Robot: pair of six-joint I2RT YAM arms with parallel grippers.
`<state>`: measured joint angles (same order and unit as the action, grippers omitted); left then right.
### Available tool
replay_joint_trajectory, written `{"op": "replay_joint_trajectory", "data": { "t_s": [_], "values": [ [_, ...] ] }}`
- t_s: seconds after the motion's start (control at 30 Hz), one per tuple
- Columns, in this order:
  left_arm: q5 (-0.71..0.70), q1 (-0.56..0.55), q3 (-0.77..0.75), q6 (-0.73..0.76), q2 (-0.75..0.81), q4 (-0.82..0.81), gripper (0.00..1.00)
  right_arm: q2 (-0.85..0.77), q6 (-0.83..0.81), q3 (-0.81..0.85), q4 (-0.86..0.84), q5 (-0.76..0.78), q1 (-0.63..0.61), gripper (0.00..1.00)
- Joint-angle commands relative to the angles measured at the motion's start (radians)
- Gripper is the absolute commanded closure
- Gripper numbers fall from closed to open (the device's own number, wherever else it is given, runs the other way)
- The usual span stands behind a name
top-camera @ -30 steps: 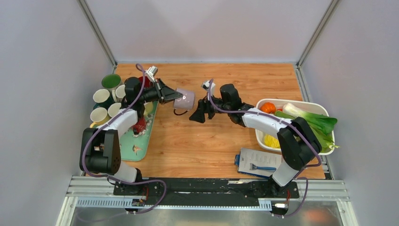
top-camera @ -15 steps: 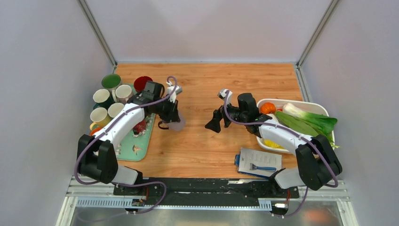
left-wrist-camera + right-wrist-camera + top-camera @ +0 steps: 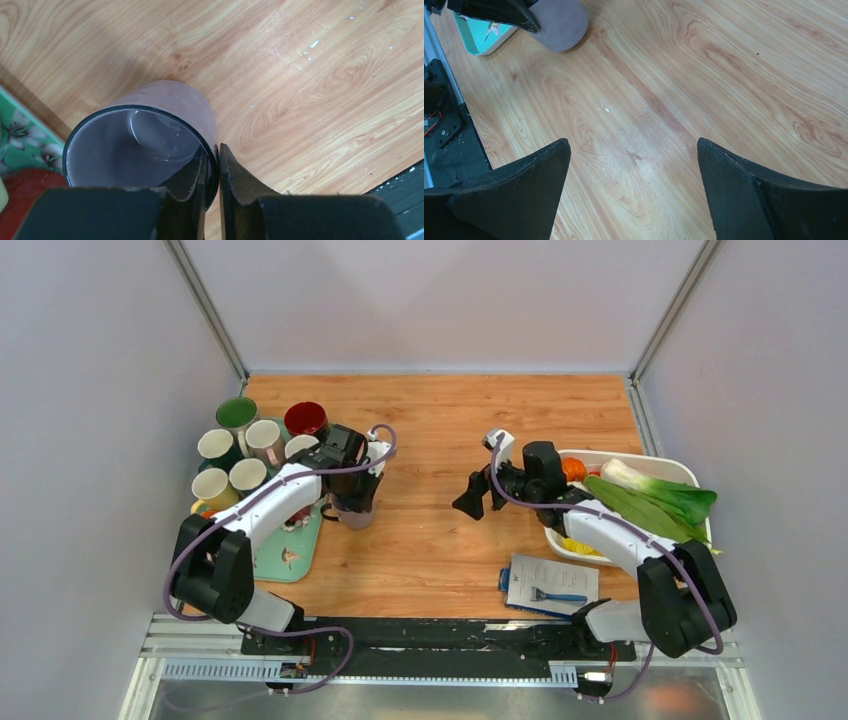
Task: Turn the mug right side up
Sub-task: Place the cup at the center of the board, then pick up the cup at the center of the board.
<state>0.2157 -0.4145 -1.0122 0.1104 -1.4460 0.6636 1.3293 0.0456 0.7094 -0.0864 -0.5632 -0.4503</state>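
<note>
At the far left, on the green flower-patterned tray and just beyond its far end, stands a cluster of upright cups: several cream ones, a dark green one and a red one. What they contain cannot be made out.

Just right of the tray, the left gripper is closed almost completely. It pinches the wall of the mauve mug at the lip, with one finger inside and the other outside. The mauve mug sits mouth-up on or just above the light wooden counter; contact with it cannot be judged. The outside is matte, a black line runs round the rim, and the inside is pale, glossy and empty.

Further right of the tray, well apart from it, the right gripper hangs over bare counter. Its fingers are spread wide and nothing is between them.

Furthest from the tray, at the right edge, a white rectangular plastic tub holds a round orange fruit, leafy green bok choy lying over its rim, and something yellow. Nearer the arm bases, a printed white paper sheet lies flat with a small blue object on it.
</note>
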Motion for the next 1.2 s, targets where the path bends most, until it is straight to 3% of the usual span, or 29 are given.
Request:
{"op": "replay_joint_trajectory", "data": {
  "t_s": [0.0,0.17,0.27,0.47,0.6,0.77,0.93,1.17],
  "values": [
    [-0.01,-0.035,-0.005,-0.002,-0.009,-0.038,0.78,-0.04,-0.024,-0.011,-0.012,0.005,0.015,0.0],
    [0.007,-0.039,-0.034,0.031,0.006,0.001,0.54,-0.058,-0.019,-0.023,-0.012,0.004,0.048,0.0],
    [0.049,-0.038,-0.093,0.103,0.024,0.083,0.5,-0.069,-0.008,-0.033,-0.008,0.0,0.073,0.0],
    [0.153,-0.036,-0.255,0.428,0.069,0.363,0.38,-0.088,0.0,-0.051,-0.009,-0.008,0.107,0.0],
    [0.117,-0.025,-0.215,0.707,0.172,0.436,0.33,-0.087,0.034,-0.056,-0.029,-0.049,0.123,0.0],
    [0.035,0.107,-0.187,0.789,0.161,0.445,0.31,-0.082,0.032,-0.05,-0.039,-0.057,0.124,0.0],
    [0.11,0.257,-0.187,0.826,0.096,0.45,0.32,-0.086,0.03,-0.05,-0.039,-0.057,0.125,0.0],
    [0.135,0.264,-0.1,0.841,0.038,0.348,0.35,-0.081,0.03,-0.036,-0.033,-0.064,0.126,0.0]
  ]
}}
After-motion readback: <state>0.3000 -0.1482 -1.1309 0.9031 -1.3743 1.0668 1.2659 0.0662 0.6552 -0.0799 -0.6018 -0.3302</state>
